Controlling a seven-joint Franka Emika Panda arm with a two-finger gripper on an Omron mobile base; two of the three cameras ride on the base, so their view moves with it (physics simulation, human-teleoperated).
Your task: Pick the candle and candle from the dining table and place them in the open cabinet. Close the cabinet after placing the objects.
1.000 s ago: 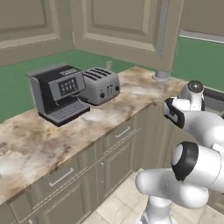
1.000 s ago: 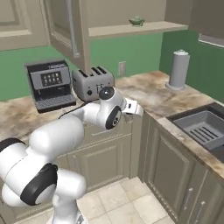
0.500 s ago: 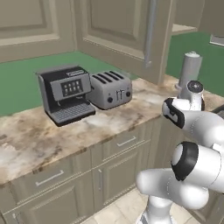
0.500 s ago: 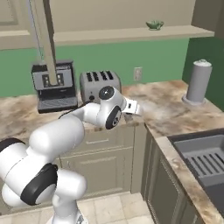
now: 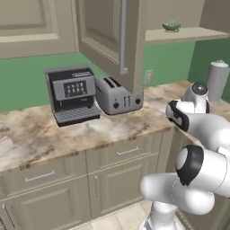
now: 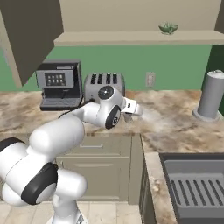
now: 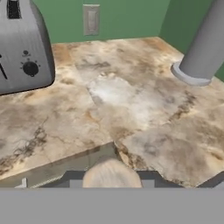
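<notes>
- The jaws hang low over the counter, reaching out from the white arm in the right base view.
- In the hand view a stubby pale candle pokes up between the two dark finger tips. The jaws look clamped on it, one tip on each side.
- That candle is off the counter and carried above the mottled brown-and-beige top.
- The toaster sits up at the left of the hand view, dial facing the camera. It stands just beside the black coffee machine, against the green wall.
- A tall grey canister stands upright on the counter, well apart from the toaster, out to the right.
- On the wall between them is a white outlet.
- The cabinet door hangs wide open above the toaster, its long grey bar handle facing the left base camera.
- To the right of the door runs an open beige shelf, and a green bowl sits on it, high above the canister.
- A dark sink fills the lower right corner of the right base view.
</notes>
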